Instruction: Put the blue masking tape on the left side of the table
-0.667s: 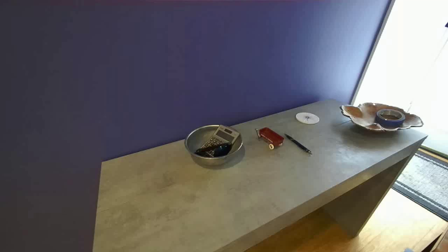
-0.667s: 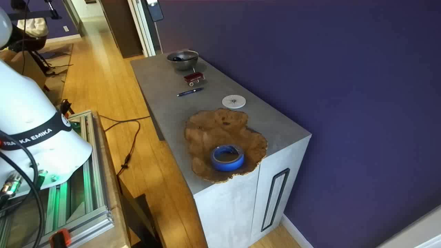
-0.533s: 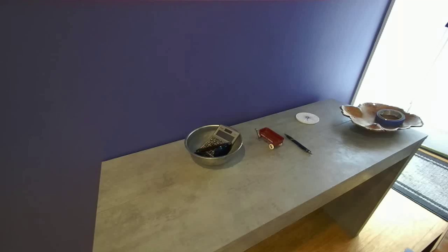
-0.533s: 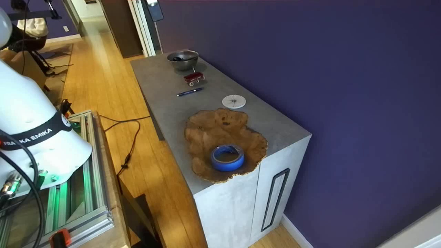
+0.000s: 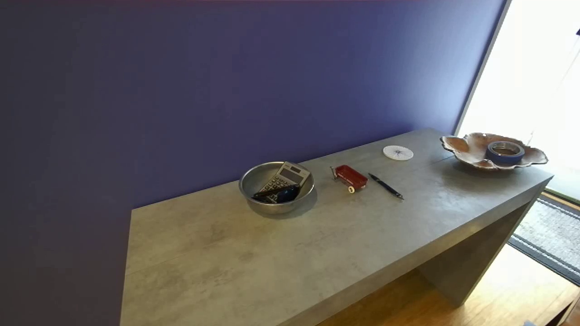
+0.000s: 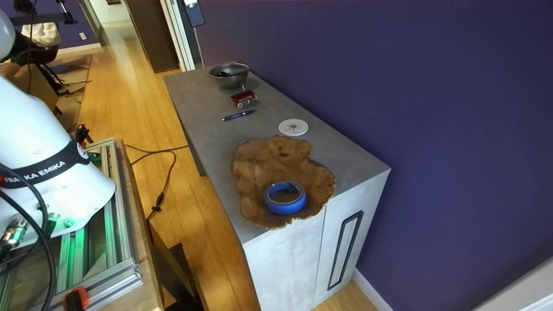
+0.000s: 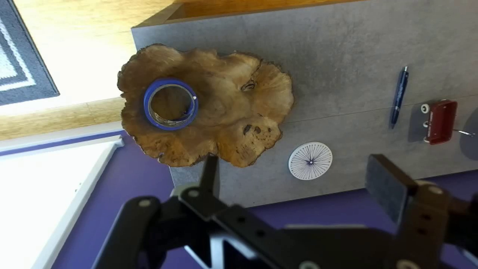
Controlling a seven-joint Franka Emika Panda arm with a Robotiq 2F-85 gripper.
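The blue masking tape [image 5: 505, 159] lies inside the brown wooden dish at one end of the table [image 5: 204, 262]. It shows whole in the other views too, as a blue ring in an exterior view [image 6: 285, 209] and in the wrist view [image 7: 171, 82]. The grey table also shows in an exterior view [image 6: 198, 99] and in the wrist view [image 7: 336, 74]. My gripper [image 7: 293, 162] is open and empty, with its fingers wide apart. It is above the table, apart from the tape, which lies up and to the left in the wrist view. The gripper is out of one exterior view and shows at the top edge of the other.
The wooden dish [image 7: 224, 86] has a raised, wavy rim around the tape. A white disc [image 7: 310, 160], a pen [image 7: 399, 97], a red toy wagon [image 7: 441, 121] and a metal bowl [image 5: 258, 176] holding a calculator stand along the table. A purple wall [image 5: 226, 90] runs along one long edge.
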